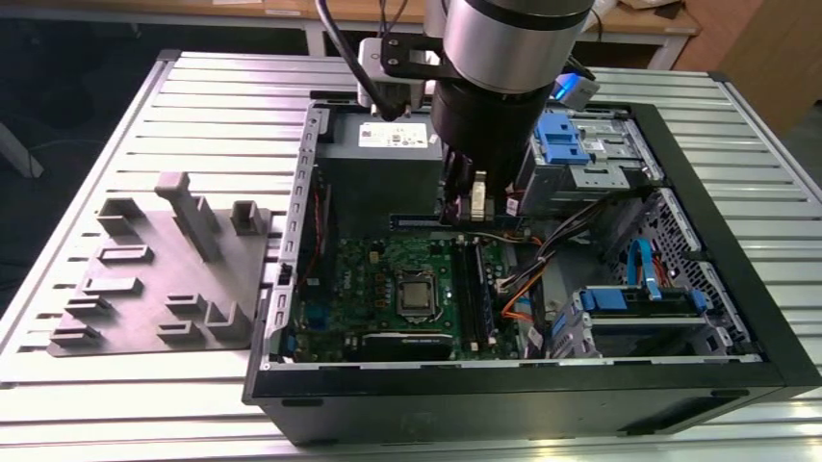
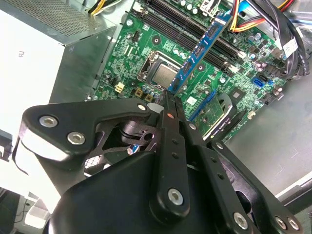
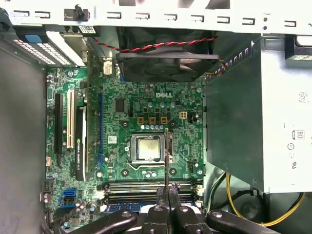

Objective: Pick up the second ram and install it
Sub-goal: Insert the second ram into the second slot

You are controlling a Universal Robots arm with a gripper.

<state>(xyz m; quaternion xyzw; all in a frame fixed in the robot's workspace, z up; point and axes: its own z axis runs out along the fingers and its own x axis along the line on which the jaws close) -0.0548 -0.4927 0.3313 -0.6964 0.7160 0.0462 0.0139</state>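
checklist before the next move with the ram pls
1. Grip: end effector shut on the second ram - ok.
2. Ram lined up with the black memory slots: it lies crosswise to them in both wrist views - not ok.
3. Free slot: empty ones show beside the blue stick sitting in one slot - ok.
4. Slot latches open - cannot tell.
5. Ram clear of the motherboard: it looks held above it, not touching - ok.
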